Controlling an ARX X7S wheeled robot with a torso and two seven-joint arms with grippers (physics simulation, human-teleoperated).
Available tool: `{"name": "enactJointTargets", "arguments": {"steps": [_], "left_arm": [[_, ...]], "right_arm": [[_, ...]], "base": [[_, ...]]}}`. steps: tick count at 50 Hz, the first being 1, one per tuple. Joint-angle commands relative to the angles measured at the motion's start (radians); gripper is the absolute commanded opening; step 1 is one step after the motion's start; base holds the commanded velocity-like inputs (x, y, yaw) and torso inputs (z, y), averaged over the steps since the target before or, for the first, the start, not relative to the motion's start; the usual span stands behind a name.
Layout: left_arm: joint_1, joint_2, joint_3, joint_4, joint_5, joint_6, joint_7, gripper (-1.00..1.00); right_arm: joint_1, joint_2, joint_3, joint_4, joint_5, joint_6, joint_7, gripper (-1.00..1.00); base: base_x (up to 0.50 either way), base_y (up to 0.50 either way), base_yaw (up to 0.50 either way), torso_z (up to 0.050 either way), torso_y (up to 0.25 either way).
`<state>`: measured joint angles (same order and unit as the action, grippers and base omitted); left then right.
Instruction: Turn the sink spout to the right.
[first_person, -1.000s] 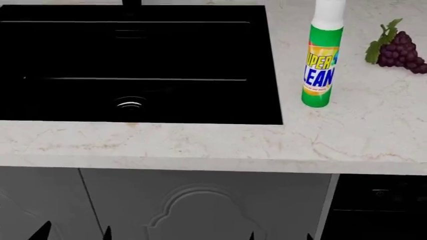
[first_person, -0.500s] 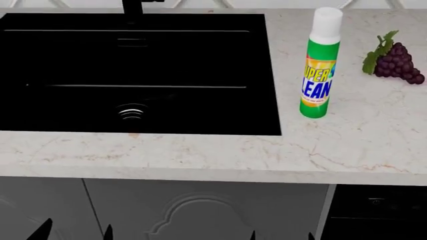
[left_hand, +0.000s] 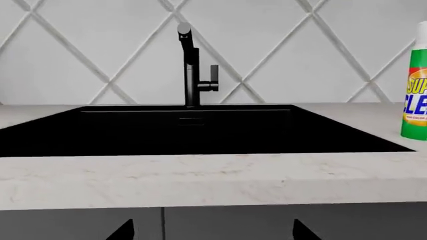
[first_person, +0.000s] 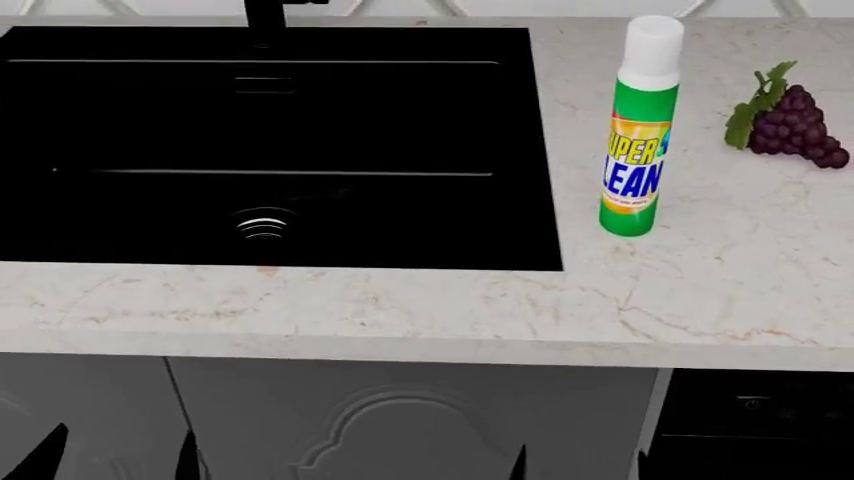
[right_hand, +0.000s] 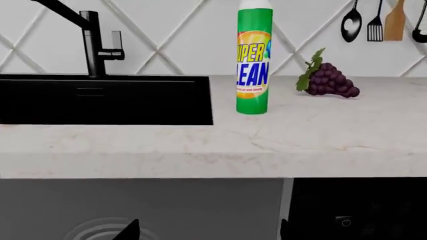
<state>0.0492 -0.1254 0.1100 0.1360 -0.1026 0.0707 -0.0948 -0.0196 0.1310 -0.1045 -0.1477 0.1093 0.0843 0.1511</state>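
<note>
Both grippers, left (first_person: 118, 455) and right (first_person: 577, 462), hang spread open and empty below the counter's front edge. The spout (left_hand: 185, 36) rises at the sink's (first_person: 400, 258) back edge, pointing forward.

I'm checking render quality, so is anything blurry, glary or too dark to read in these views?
Head view: sharp, but the sink interior is near-solid black, only the drain glints. Left wrist view: crisp, flat lighting, sink spout clear against tile. Right wrist view: sharp, cleaner bottle label readable, no glare.
</note>
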Motion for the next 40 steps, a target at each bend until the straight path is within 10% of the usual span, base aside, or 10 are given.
{"name": "enactJointTargets", "arguments": {"steps": [1, 40], "left_arm": [[0.006, -0.026, -0.014, 0.169, 0.001, -0.11, -0.05, 1.0], [-0.086, -0.107, -0.068, 0.567, -0.071, -0.405, -0.124, 1.0]], "right_arm": [[-0.002, 0.046, 0.007, -0.225, 0.019, 0.178, 0.029, 1.0], [0.125, 0.141, 0.043, -0.587, 0.048, 0.515, 0.092, 1.0]], "base": [[0.0, 0.0, 0.0, 0.0, 0.0], [0.0, 0.0, 0.0, 0.0, 0.0]]}}
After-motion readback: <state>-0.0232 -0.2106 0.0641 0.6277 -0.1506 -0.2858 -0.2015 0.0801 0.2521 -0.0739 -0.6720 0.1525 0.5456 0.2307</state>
